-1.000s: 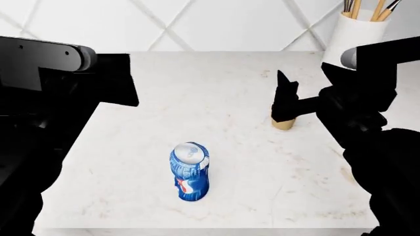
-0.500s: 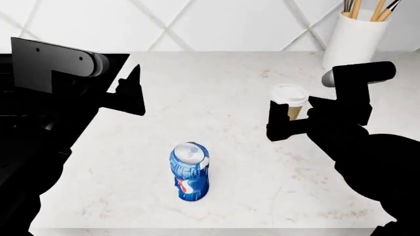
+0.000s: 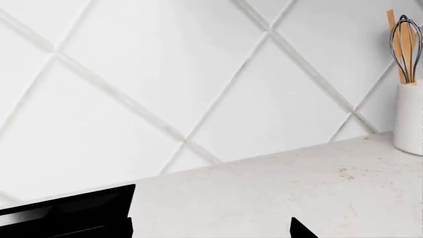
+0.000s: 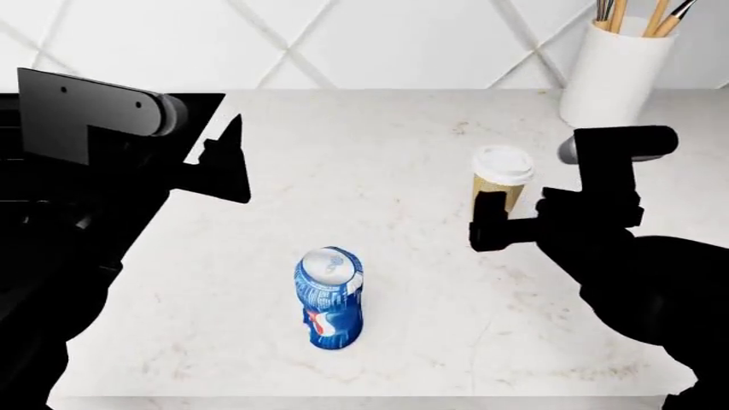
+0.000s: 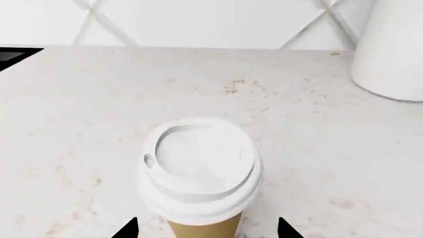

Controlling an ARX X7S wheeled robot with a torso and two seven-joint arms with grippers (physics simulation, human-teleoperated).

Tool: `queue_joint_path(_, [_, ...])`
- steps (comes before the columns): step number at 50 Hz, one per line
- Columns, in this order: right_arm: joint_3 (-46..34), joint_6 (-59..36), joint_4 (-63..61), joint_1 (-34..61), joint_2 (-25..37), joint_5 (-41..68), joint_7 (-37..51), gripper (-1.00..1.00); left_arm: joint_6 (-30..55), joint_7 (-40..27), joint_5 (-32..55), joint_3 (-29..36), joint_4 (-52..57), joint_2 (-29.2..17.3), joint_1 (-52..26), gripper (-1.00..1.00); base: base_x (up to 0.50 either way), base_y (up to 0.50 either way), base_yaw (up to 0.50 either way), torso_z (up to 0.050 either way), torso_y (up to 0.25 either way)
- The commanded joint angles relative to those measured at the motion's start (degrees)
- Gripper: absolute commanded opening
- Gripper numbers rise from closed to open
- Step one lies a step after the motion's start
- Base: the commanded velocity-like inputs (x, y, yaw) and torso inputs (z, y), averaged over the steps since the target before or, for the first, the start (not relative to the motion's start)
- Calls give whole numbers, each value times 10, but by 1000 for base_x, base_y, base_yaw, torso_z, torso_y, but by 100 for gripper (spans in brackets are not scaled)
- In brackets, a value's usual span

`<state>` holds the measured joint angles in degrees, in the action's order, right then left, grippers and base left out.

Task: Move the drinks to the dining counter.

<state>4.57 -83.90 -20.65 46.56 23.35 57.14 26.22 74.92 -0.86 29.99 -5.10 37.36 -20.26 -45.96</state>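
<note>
A white wall (image 4: 376,38) tiled in large diamonds with pale grout lines rises behind a white, faintly speckled stone counter (image 4: 399,342) that fills most of the head view. The two black arms come next in size, one down each side of that view.

The left arm (image 4: 80,222) sits over the counter's left edge, its gripper (image 4: 228,162) held above the surface and well apart from both drinks. Only one pointed fingertip shows clearly in the head view, and the left wrist view catches just dark corners of the gripper, so I cannot tell whether its fingers are spread or pressed together.

The right arm (image 4: 638,273) reaches in from the right side. Its gripper (image 5: 205,230) is just in front of the coffee cup, and the right wrist view shows its fingers (image 5: 129,229) spread, one tip on each side of the cup's base; whether they touch it I cannot tell.

A white utensil holder (image 4: 615,73) with wooden handles and a whisk stands at the back right corner against the wall.

The blue soda can (image 4: 330,299) stands upright near the front middle of the counter, alone. The tan coffee cup (image 4: 501,178) with its white lid stands upright further back and to the right, between the can and the holder.
</note>
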Motion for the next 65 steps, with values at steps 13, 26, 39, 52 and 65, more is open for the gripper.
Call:
queue_joint_path(13, [-130, 136, 172, 36, 13, -79, -116, 100, -6, 1, 5, 10, -2, -3, -3, 100, 0, 0, 0, 0, 0])
queue_joint_path(26, [-93, 96, 60, 24, 29, -40, -62, -100, -23, 3, 3, 10, -8, -9, 17, 100, 0, 0, 0, 0, 0])
queue_joint_path(39, [43, -43, -106, 76, 32, 206, 124, -100, 69, 111, 173, -123, 66, -20, 29, 100, 0, 0, 0, 0, 1])
queue_joint_path(52, [12, -20, -101, 95, 48, 232, 141, -100, 8, 235, 195, -118, 63, -114, 121, 100, 0, 0, 0, 0, 0])
queue_joint_path(65, [-5, -4, -96, 99, 58, 238, 143, -100, -45, 304, 187, -75, 99, -166, 195, 100, 0, 0, 0, 0, 0])
